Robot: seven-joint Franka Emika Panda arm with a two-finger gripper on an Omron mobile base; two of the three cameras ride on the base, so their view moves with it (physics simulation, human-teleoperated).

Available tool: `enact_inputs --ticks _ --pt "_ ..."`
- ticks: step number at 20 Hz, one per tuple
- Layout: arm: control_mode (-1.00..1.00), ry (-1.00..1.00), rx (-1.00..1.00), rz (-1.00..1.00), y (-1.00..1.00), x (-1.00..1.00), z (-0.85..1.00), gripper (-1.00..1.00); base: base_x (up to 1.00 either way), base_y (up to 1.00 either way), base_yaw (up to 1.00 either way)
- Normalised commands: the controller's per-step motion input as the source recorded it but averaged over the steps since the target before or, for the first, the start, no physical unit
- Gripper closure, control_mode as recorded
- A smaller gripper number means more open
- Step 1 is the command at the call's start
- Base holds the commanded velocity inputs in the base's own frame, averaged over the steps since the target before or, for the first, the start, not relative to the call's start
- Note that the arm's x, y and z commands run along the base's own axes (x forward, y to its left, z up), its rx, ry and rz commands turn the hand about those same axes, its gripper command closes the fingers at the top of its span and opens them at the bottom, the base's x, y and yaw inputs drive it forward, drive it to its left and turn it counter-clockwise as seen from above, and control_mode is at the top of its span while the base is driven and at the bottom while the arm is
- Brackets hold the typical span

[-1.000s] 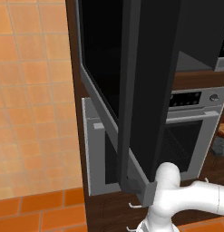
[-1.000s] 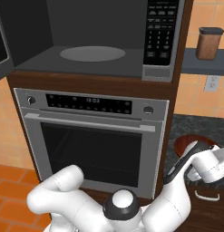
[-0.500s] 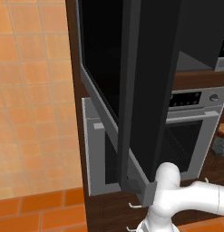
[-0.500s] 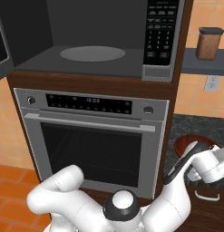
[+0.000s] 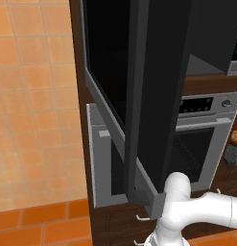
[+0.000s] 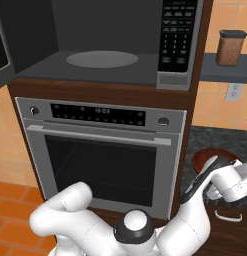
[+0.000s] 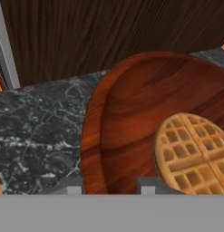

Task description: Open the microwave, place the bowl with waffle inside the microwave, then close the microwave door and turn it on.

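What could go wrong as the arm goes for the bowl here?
The tool sits right at the bowl's near rim, so a shallow pinch may slip off the smooth wood. The waffle lies loose inside and could slide out if the bowl tips. The microwave door stands wide open, and the bowl must be lifted from the dark counter to the cavity.

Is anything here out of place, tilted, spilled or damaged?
Nothing stands out. The microwave door is swung open, as the task needs, and the microwave cavity shows its turntable. The bowl sits flat on the dark marble counter with the waffle inside it, nothing spilled. The end effector is at its rim.
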Motion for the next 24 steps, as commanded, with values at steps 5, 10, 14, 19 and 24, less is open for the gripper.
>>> enact_inputs --ticks 5,10,14,19,24 --pt "-1.0 0.0 0.0 -0.02 -0.39 -0.07 0.48 1.0 0.0 0.0 0.0" --pt "-1.0 -0.01 -0.02 -0.06 -0.2 -0.47 0.78 1.0 0.0 0.0 0.0" --pt "-1.0 -0.11 -0.01 -0.01 -0.05 -0.93 0.97 1.0 0.0 0.0 0.0" --pt "-1.0 -0.24 -0.08 -0.01 0.07 -0.93 0.95 1.0 0.0 0.0 0.0" --pt "-1.0 -0.26 -0.14 -0.01 0.32 -0.99 0.66 1.0 0.0 0.0 0.0"
